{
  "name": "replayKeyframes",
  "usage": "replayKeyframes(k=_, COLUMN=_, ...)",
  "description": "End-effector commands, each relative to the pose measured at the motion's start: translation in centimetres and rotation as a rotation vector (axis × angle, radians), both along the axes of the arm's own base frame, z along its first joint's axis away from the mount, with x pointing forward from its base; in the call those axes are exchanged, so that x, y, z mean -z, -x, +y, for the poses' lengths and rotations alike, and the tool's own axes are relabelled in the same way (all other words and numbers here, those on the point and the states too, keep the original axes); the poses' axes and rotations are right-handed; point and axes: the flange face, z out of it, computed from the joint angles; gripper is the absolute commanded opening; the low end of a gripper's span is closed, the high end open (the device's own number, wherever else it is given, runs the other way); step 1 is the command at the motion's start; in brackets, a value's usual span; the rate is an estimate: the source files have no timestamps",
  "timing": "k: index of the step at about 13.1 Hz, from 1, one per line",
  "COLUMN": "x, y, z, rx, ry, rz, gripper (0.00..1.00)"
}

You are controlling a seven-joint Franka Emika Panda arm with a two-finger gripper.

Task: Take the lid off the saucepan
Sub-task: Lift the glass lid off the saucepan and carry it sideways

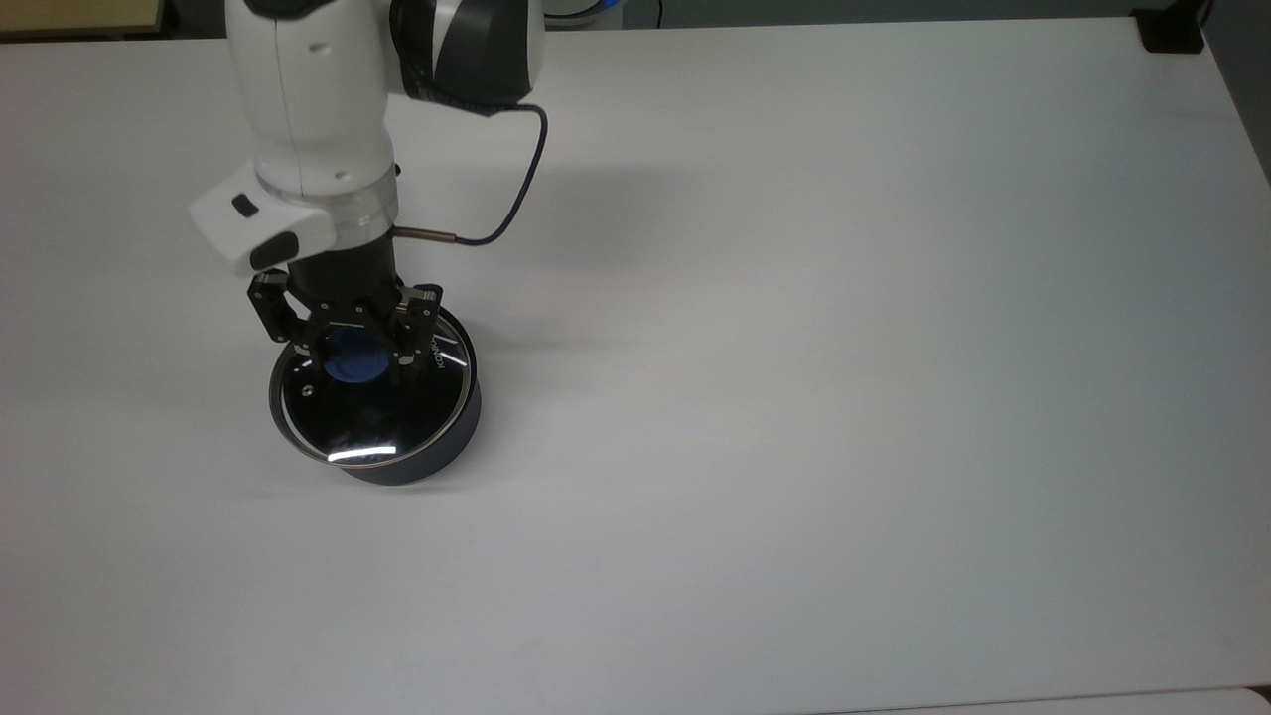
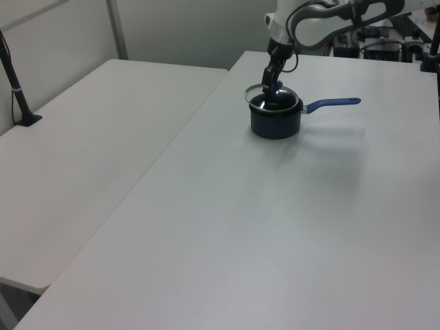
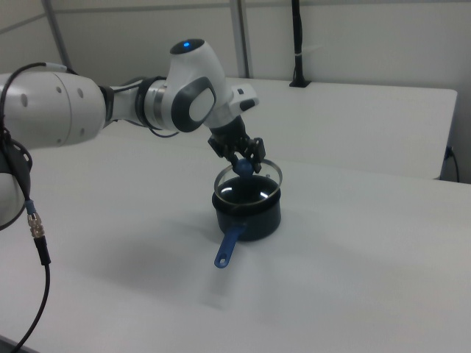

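Above the saucepan (image 3: 249,212), the lid (image 3: 247,176) is held clear of the pot's rim, as the right view shows it: the glass disc hangs over the opening with a gap under it, and the black inside of the pot is seen below. In the top view the lid (image 1: 369,397) is offset toward the top view's left, so that the dark navy wall of the saucepan (image 1: 437,452) is exposed at the lower right. The blue knob (image 1: 354,362) at the lid's centre is clamped between the two black fingers of the gripper (image 1: 355,350); the jaws are closed on it. "KONKA" lettering is seen near the rim on the top view's right side.

In the left view the lid (image 2: 269,91) is seen raised above the saucepan (image 2: 276,118), with the gripper (image 2: 270,82) reaching down from above. The saucepan's long blue handle (image 2: 333,104) is pointed toward the left view's right; in the right view it (image 3: 229,244) is pointed toward the camera.

The pot is stood on a white table (image 1: 844,348). A dark cable (image 1: 516,189) is looped from the white arm (image 1: 308,109) beside the wrist. A second white table (image 2: 89,151) is placed alongside, at the left view's left.
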Motion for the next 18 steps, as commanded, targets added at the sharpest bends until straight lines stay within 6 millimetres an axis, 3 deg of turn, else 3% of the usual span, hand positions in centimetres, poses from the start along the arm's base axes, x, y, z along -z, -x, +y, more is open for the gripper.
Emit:
replayKeyframes(k=1, x=-3.1, y=1.1, z=0.7, rx=-0.01, ry=-0.003, rz=-0.009, gripper=0.57)
replayKeyframes(k=3, x=-4.0, y=1.6, z=1.6, rx=-0.017, ry=-0.01, rz=0.013, gripper=0.57)
replayKeyframes(k=10, x=-5.2, y=3.8, z=11.1, rx=-0.089, ry=-0.04, rz=0.105, gripper=0.55)
replayKeyframes(k=13, x=-4.1, y=4.6, z=15.9, rx=-0.115, ry=-0.046, rz=0.129, gripper=0.55)
replayKeyframes(k=18, x=-1.6, y=7.9, z=21.1, rx=-0.182, ry=-0.034, rz=0.206, gripper=0.54)
